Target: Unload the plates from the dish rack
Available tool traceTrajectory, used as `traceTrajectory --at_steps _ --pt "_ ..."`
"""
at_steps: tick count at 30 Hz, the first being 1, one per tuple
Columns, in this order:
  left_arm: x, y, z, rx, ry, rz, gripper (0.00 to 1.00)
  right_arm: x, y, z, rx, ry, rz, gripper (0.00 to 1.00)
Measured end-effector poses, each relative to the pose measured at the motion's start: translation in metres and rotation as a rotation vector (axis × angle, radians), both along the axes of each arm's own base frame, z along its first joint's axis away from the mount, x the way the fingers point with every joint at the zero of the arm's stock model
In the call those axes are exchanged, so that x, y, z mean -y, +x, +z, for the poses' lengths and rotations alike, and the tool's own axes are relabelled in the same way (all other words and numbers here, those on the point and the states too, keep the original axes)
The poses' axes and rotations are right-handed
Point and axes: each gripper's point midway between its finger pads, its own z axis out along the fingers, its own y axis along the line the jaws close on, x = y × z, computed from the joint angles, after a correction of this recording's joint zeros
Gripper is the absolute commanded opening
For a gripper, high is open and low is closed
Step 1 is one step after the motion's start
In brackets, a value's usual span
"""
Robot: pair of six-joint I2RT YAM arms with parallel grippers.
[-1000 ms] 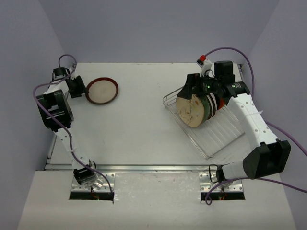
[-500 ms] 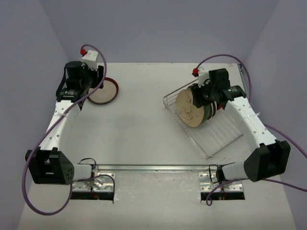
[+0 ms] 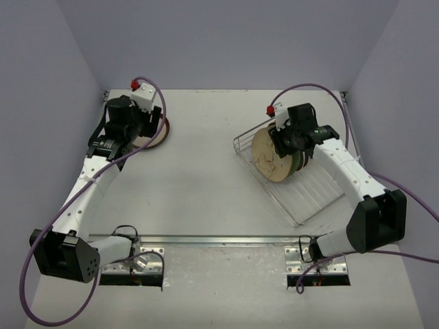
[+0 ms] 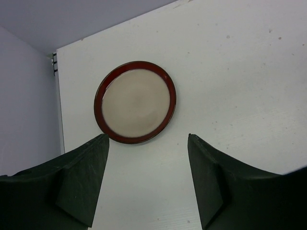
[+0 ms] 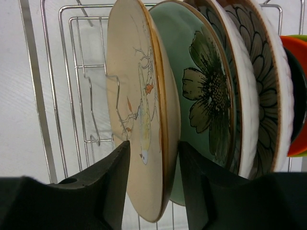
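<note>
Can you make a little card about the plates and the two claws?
Plate on table: red-rimmed plate, lying flat
Left claw: open, empty, up above that plate
Dish rack: holds plates standing on edge
Front plate in rack: cream branch-patterned plate
Right claw: one finger each side of its rim; grip unclear

We see a dish rack (image 3: 315, 192) of shiny bare metal wire, plates (image 5: 136, 110) with a glossy glazed finish, matt black jaws, and a matt white surface (image 4: 240, 86), faintly speckled.
</note>
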Motion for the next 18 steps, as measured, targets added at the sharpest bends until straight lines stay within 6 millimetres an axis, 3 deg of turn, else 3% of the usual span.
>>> traceTrajectory --at_steps 3,5,10,18 --pt "0.002 -0.003 0.004 0.011 0.009 0.002 0.65 0.001 0.007 -0.013 -0.019 -0.021 -0.005 0.33" --pt "0.004 -0.003 0.005 0.013 0.010 -0.002 0.65 0.002 0.010 -0.019 -0.024 -0.034 -0.011 0.21" --pt "0.005 -0.005 0.001 0.003 0.011 -0.005 0.65 0.001 0.010 -0.017 -0.026 -0.030 -0.013 0.00" --pt "0.008 -0.006 -0.001 -0.006 -0.003 -0.014 0.65 0.003 0.002 -0.006 -0.059 -0.043 -0.011 0.00"
